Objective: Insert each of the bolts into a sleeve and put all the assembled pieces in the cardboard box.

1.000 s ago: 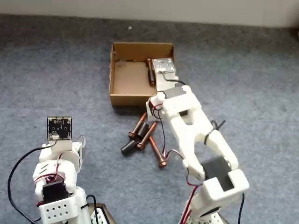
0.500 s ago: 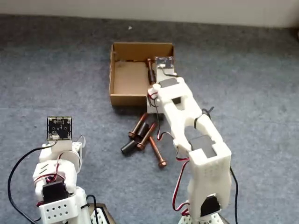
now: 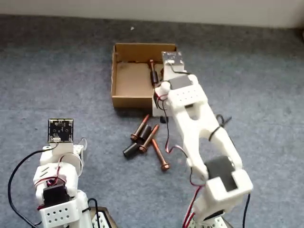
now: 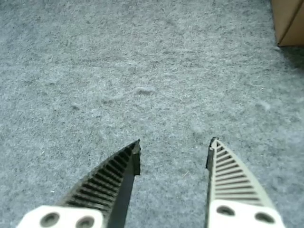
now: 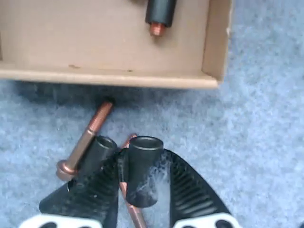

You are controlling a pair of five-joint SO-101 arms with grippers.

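My right gripper (image 5: pixel 142 153) is shut on a black sleeve (image 5: pixel 142 168), held end-up just outside the near wall of the cardboard box (image 3: pixel 122 100). In the high view this gripper (image 3: pixel 162 117) hangs by the box's near right corner. Two bolts in sleeves lie inside the box (image 5: pixel 99 78). On the carpet below lie copper bolts (image 3: pixel 149 137) and a loose black sleeve (image 3: pixel 130 150); another sleeve (image 5: pixel 97 152) rests against a bolt (image 5: pixel 85 140). My left gripper (image 4: pixel 173 147) is open over bare carpet, far from the parts.
Grey carpet covers the whole floor. A corner of the box (image 4: pixel 289 23) shows at the edge of the left wrist view. The left arm (image 3: pixel 59 161) stays folded at the near left. The right arm (image 3: pixel 204 137) stretches from the near right to the box.
The right arm swung left, then back to the right, with its wrist staying near the box's near right corner. The bolts and sleeves on the carpet and the left arm have not moved.
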